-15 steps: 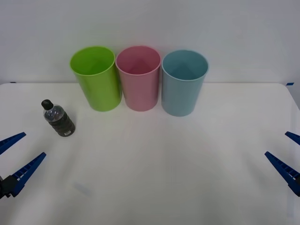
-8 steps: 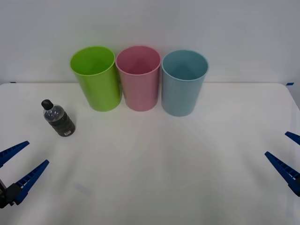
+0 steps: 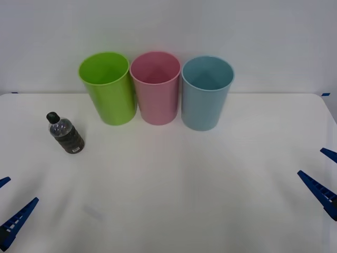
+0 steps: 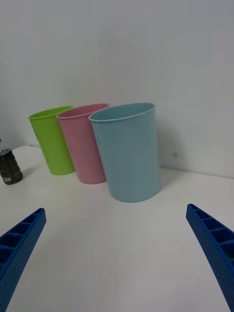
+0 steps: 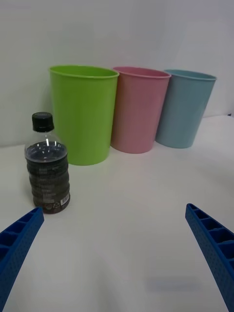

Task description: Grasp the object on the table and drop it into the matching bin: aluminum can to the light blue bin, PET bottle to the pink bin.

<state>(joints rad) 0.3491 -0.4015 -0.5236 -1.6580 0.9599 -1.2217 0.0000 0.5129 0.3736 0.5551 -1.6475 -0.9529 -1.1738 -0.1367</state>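
Here one PET bottle (image 3: 66, 133), three bins, both grippers (image 3: 9, 208) (image 3: 325, 176) spread, holding nothing.

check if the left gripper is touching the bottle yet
Apart. In the front view the left gripper, jaws open, sits at the table's near edge with bare white table between it and the upright bottle.

Front camera overlooks table; both low wrist cameras share bins (image 3: 155, 87).

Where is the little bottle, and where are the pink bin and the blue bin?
PET bottle (image 3: 67, 137), front view, on its dark body.
pink bin (image 3: 156, 100), front view, on its outer wall.
light blue bin (image 3: 202, 108), front view, on its outer wall.
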